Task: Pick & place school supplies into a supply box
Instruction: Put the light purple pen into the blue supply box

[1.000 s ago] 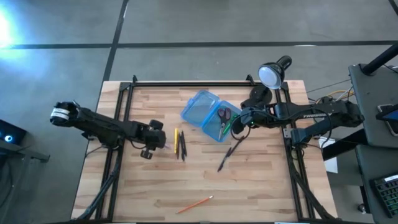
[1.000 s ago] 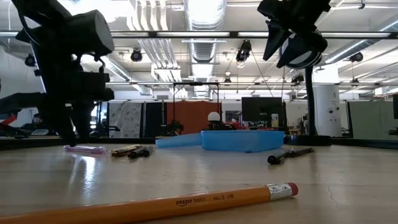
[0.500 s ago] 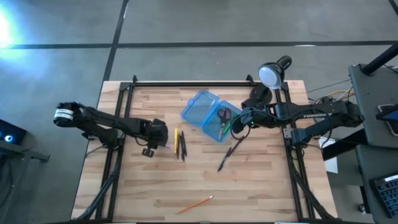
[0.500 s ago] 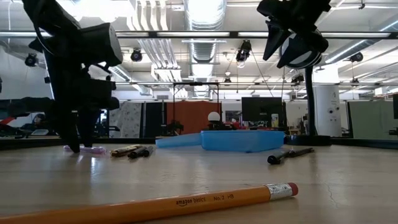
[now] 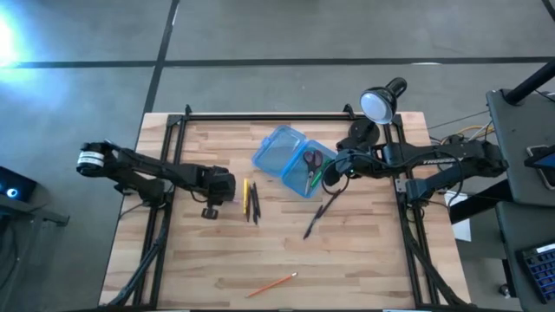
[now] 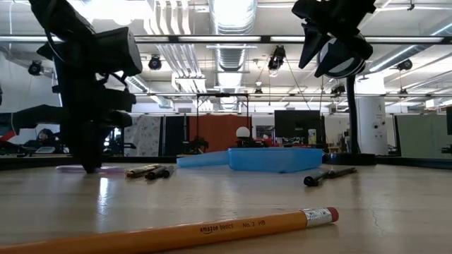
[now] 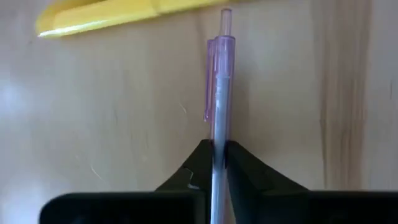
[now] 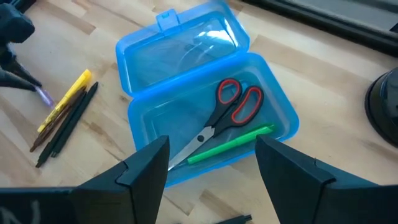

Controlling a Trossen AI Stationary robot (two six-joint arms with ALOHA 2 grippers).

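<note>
A translucent pink pen (image 7: 219, 74) lies on the wooden table left of a yellow pen and dark pens (image 5: 250, 201). My left gripper (image 5: 224, 192) stands over it, shut on it. The blue supply box (image 5: 290, 160) lies open at the table's middle with red-handled scissors (image 8: 224, 118) and a green pen (image 8: 231, 144) in its near half. My right gripper (image 8: 211, 180) hangs open above the box's right side and touches nothing. A black pen (image 5: 321, 215) lies right of centre, and an orange pencil (image 5: 273, 283) lies near the front edge. My left gripper pinches the pink pen's barrel (image 7: 217, 142) between its two fingertips (image 7: 239, 163), a little behind the clip. The fingers come steeply from above and lie across the pen. The pen rests flat on the table (image 6: 106, 169), its clip end sticking out past the fingers.
A black desk lamp (image 5: 380, 102) stands at the far right corner, its head over the table. The yellow and dark pens lie close to my left gripper's right side. Bare wood spreads over the near half of the table around the orange pencil (image 6: 176, 233).
My left gripper has gone down, onto the pink pen, and its fingers have shut on the pen. The pen lies on the table as before.
</note>
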